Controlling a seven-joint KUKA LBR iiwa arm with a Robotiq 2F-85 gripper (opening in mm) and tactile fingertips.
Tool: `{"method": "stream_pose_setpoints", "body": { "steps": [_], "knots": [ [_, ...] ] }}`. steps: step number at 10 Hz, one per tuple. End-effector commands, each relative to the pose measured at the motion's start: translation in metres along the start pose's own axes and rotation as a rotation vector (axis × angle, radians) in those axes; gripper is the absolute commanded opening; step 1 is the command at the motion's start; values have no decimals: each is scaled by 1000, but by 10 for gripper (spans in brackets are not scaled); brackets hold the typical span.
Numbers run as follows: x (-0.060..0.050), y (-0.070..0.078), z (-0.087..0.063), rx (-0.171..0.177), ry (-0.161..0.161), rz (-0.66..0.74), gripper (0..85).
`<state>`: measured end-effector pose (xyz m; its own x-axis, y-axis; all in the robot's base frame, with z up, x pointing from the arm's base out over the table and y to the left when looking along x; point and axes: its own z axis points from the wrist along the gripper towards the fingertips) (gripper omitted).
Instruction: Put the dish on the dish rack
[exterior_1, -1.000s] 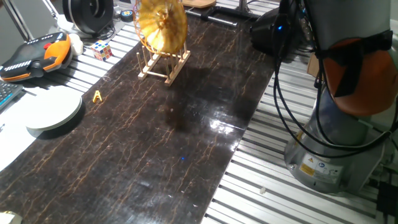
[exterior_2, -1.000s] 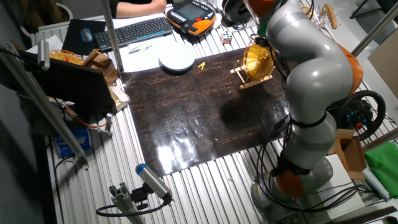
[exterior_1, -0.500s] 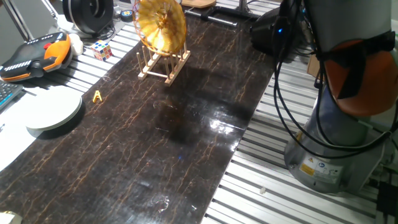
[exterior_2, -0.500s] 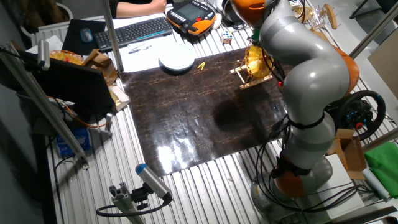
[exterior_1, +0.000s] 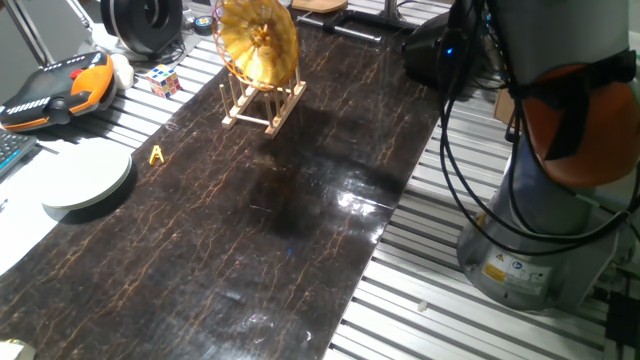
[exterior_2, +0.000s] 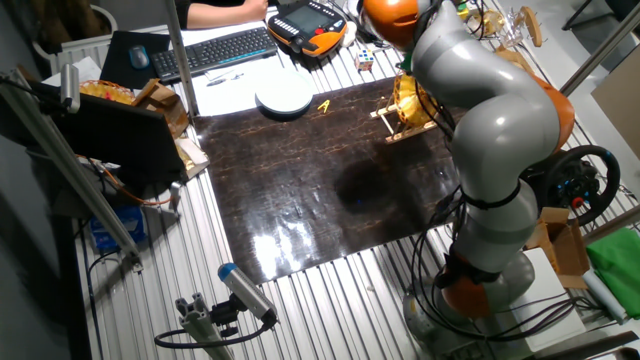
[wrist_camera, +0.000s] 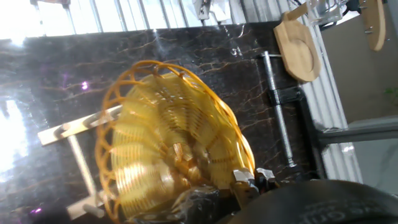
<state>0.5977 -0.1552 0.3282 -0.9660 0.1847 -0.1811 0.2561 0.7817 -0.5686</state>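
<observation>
The grey-and-orange arm (exterior_2: 480, 110) rises from its base at the worktop's edge, bends over the far end of the dark marbled worktop (exterior_1: 300, 220) and reaches down toward the rack, with its wrist hidden behind its own links in the other fixed view. The hand view looks down on the dish from just above; only small metal parts of the hand show at the bottom edge, and the fingers are clenched on the dish. The dish (exterior_1: 259, 43) is a single round, golden-yellow woven basket with an open looped rim and a tightly coiled centre; it is held by the hand, tilted, in the air above the dish rack (exterior_1: 265, 105). The one rack is of light wood, with slim upright pegs on a slatted base, and sits near the far end of the worktop. Elsewhere there is one white round plate (exterior_1: 85, 178) at the worktop's side, one small yellow clip (exterior_1: 156, 155) beside it, and one coloured puzzle cube (exterior_1: 164, 80) on the slatted metal beyond.
</observation>
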Motion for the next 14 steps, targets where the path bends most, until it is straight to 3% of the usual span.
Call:
{"method": "stream_pose_setpoints", "body": {
  "steps": [1,6,8,14],
  "knots": [
    [0,2,0,-21,12,7,20],
    [-2,7,4,-8,7,1,20],
    [-2,5,5,26,-12,-11,20],
    [-6,17,10,11,-10,-4,20]
  ]
}}
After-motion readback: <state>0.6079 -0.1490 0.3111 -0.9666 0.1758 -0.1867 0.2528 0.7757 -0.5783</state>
